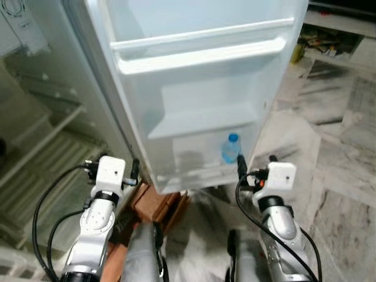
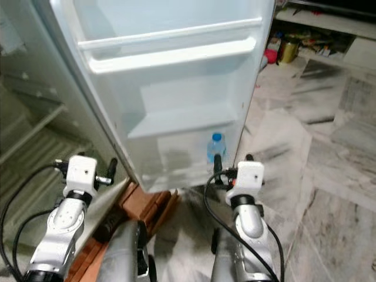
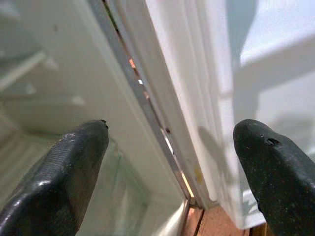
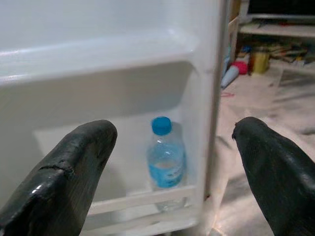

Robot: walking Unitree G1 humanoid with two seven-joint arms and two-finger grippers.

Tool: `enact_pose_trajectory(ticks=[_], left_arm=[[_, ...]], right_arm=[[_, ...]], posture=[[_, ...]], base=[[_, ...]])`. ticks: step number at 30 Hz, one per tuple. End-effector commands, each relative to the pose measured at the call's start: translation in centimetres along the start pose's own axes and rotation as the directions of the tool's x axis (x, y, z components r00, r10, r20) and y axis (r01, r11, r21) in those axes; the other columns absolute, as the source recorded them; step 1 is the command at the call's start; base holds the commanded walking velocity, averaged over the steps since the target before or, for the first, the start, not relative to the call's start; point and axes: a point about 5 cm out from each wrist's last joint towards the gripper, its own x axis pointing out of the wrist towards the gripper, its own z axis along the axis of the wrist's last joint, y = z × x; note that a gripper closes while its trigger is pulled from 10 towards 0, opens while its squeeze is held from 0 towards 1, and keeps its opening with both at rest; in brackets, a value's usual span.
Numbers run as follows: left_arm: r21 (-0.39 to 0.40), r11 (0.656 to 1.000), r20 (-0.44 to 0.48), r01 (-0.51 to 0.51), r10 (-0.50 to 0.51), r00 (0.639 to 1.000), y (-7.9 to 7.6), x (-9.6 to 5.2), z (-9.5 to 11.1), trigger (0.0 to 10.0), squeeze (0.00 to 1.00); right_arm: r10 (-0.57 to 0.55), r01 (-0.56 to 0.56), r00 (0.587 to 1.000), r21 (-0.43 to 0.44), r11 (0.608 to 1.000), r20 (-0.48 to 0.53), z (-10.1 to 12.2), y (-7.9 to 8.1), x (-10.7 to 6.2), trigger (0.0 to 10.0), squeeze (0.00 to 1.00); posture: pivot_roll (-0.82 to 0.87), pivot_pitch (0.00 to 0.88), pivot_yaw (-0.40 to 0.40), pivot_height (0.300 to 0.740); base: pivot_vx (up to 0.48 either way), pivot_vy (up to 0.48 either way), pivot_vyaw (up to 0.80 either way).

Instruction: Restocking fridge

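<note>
Both tools, left tool and right tool, hang spread and empty. Clear plastic blue-capped water bottle stands upright in white fridge door's bottom shelf. Grey-veined marble floor surrounds.

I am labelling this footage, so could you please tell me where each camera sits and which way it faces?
Left eye, right eye: on the head, looking down at the open fridge door; both arms show.
Left wrist: along the open left gripper toward the door's hinge edge.
Right wrist: along the open right gripper at the water bottle in the bottom door shelf.
Shared: the bottle, in head and right wrist views.

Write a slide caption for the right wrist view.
Open right gripper faces a blue-capped water bottle standing in the fridge door's bottom shelf.
</note>
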Motion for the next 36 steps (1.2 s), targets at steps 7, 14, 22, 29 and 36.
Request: enact_pose_trajectory(ticks=[7, 14, 22, 29, 36], left_arm=[[0.049, 0.999, 0.07, -0.003, -0.001, 0.998, -0.1, 0.2, 1.1, 10.0, 0.0], [0.027, 0.999, 0.044, -0.04, 0.039, 0.998, 0.2, -0.7, 0.3, 10.0, 0.0], [0.051, 0.994, 0.031, -0.091, 0.09, 0.995, -0.3, -0.7, 0.1, 10.0, 0.0], [0.049, 0.997, 0.047, -0.064, 0.061, 0.997, -0.8, -0.3, 0.4, 10.0, 0.0], [0.055, 0.998, 0.04, -0.037, 0.035, 0.999, -1.6, 0.0, 0.5, 10.0, 0.0]], right_arm=[[0.02, -0.018, 0.999, -0.064, 0.998, 0.032, 0.6, -0.8, -0.1, 10.0, 0.0], [0.061, -0.059, 0.998, -0.094, 0.994, 0.023, 0.7, -1.3, -0.1, 10.0, 0.0], [0.06, -0.06, 0.998, -0.11, 0.992, 0.0, 0.2, -1.5, -0.2, 10.0, 0.0], [0.057, -0.063, 0.998, -0.168, 0.984, -0.04, -0.4, -1.9, -0.3, 10.0, 0.0], [-0.028, 0.023, 1.0, -0.231, 0.973, -0.015, 0.2, -2.8, 0.4, 10.0, 0.0]], posture=[[-0.02, 0.0, 0.063, 0.74], [-0.01, 0.0, 0.032, 0.74], [-0.01, 0.002, 0.037, 0.74], [-0.03, 0.008, 0.042, 0.74], [-0.04, 0.011, 0.047, 0.74]], base=[[0.0, 0.0, 0.0], [0.0, 0.0, 0.0], [-0.067, 0.0, 0.0], [-0.038, -0.129, 0.0], [0.0, -0.316, 0.0]])
